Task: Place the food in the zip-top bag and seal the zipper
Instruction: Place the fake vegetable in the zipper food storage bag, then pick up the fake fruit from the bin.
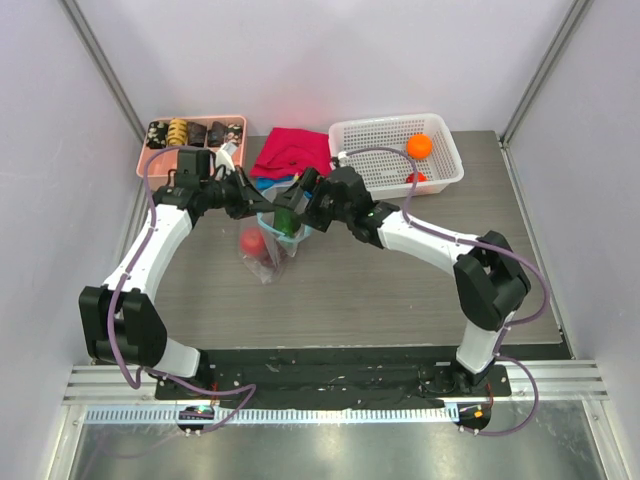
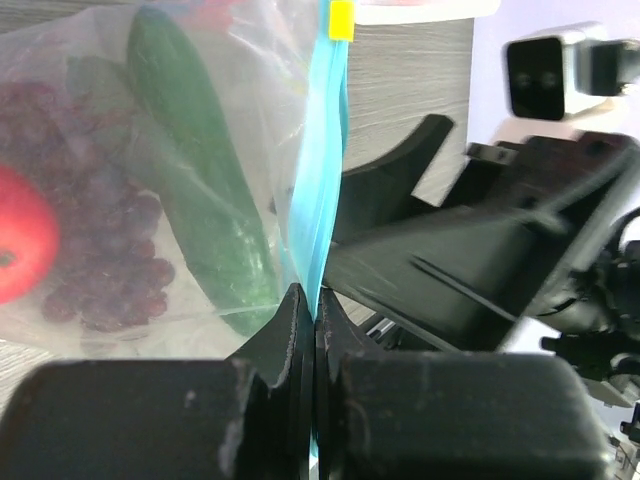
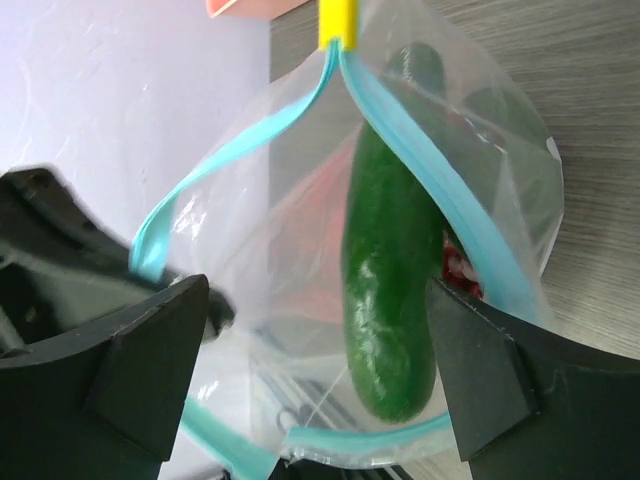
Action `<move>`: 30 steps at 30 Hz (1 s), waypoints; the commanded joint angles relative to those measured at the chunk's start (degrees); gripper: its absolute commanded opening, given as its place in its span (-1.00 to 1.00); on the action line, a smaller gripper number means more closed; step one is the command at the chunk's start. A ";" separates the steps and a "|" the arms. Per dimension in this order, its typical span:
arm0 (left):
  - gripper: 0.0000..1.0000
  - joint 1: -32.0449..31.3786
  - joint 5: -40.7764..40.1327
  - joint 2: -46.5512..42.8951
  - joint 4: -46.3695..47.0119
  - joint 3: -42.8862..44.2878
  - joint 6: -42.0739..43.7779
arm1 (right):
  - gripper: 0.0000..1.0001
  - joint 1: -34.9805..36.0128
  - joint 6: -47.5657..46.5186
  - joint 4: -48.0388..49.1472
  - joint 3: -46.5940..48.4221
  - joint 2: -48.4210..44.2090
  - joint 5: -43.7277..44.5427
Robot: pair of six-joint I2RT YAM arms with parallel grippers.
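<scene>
The zip-top bag (image 1: 272,245) hangs upright between both grippers over the table. Through its clear wall, in the left wrist view, I see a green cucumber (image 2: 200,200), a red tomato (image 2: 18,245) and a dark grape bunch (image 2: 105,255). My left gripper (image 2: 313,305) is shut on the blue zipper (image 2: 322,170) at the mouth's edge. My right gripper (image 3: 320,385) stands open over the gaping mouth. The cucumber (image 3: 385,300) stands on end inside, close to the right-hand finger (image 3: 490,375). A yellow slider (image 3: 337,20) sits at the zipper's far end.
A white mesh basket (image 1: 440,135) at the back right holds an orange (image 1: 419,146) and a small red piece (image 1: 417,178). A red cloth (image 1: 290,150) lies behind the bag. A pink divided tray (image 1: 145,160) of rolled-up cloth items stands at the back left.
</scene>
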 commanded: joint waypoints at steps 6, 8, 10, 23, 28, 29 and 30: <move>-0.99 0.52 2.93 -1.13 2.57 0.48 -0.96 | 0.87 -15.95 -16.82 3.69 -0.91 -10.89 -23.18; -1.00 0.43 2.94 -1.04 2.58 0.39 -0.78 | 0.82 -23.31 -23.73 1.85 0.39 -10.46 -25.51; -1.00 0.43 2.94 -1.04 2.75 0.39 -0.69 | 0.66 -27.48 -31.12 -4.47 3.12 -8.62 -23.77; -1.00 0.43 2.32 -0.25 3.01 -0.49 0.19 | 0.57 -41.47 -65.96 -17.24 36.25 22.66 -5.39; -0.99 0.43 1.97 -0.34 2.66 -1.01 0.80 | 0.59 -41.47 -68.25 -15.04 45.39 31.11 -3.63; -1.00 0.34 1.88 -0.51 2.66 -1.27 0.98 | 0.60 -41.47 -68.60 -13.82 46.10 32.86 -3.02; -0.99 0.43 1.79 -0.51 2.58 -1.54 1.15 | 0.61 -41.47 -68.78 -13.46 46.63 33.57 -2.75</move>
